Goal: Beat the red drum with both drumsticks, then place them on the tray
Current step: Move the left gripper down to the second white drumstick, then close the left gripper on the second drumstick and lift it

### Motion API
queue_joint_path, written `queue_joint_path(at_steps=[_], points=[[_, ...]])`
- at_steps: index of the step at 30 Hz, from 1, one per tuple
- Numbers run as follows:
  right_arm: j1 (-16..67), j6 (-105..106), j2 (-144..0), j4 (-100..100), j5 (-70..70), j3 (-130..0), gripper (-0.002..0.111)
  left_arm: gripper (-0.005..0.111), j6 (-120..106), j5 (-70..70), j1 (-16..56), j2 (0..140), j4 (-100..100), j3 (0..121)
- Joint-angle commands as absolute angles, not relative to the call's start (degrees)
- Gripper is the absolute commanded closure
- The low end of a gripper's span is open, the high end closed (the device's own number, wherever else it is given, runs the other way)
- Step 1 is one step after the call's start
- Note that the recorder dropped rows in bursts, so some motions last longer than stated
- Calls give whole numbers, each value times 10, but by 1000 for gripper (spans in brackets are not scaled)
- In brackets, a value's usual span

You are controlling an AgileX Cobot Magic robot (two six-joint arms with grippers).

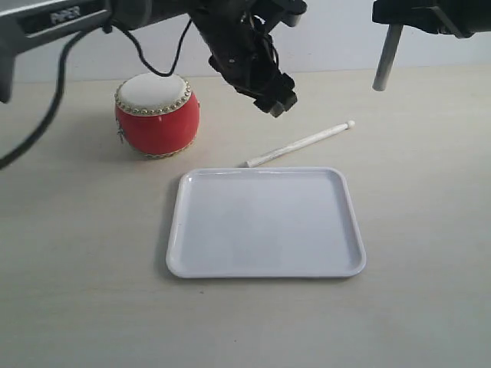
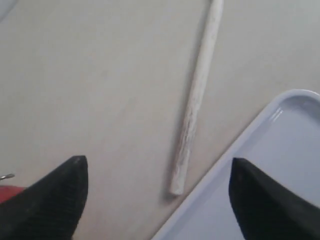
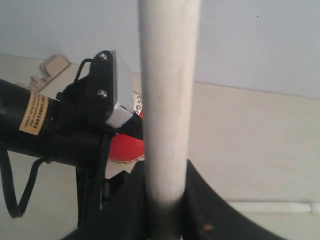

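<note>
The red drum (image 1: 157,115) stands at the back left of the table, with a small part of it also in the right wrist view (image 3: 125,147). One drumstick (image 1: 301,144) lies on the table just behind the white tray (image 1: 265,264). My left gripper (image 1: 281,102) hovers open above that stick's butt end, and the left wrist view shows the stick (image 2: 196,100) lying between the spread fingertips (image 2: 75,167) beside the tray corner (image 2: 280,115). My right gripper (image 1: 403,17) is raised at the top right, shut on the second drumstick (image 1: 387,60) (image 3: 167,90), which points down.
The left arm's black body and cable (image 1: 69,46) pass above and in front of the drum, and the arm also shows in the right wrist view (image 3: 60,130). The tabletop (image 1: 84,291) is pale beige, with a light wall (image 1: 337,38) behind it.
</note>
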State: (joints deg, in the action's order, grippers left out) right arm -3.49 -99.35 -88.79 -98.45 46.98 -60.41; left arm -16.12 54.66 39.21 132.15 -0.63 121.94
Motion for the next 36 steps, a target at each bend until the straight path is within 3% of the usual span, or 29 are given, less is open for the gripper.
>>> queue_joint_path(at_steps=[1, 7, 36], points=[[-38, -989, -882, -987, 468, -609, 108, 33, -166, 639, 407, 1400, -11, 1343], [-38, -989, -882, -986, 469, -609, 108, 36, -195, 680, 407, 1485, -14, 1432], [-37, -973, -882, -983, 479, -609, 108, 37, -215, 644, 405, 1537, -39, 1434]])
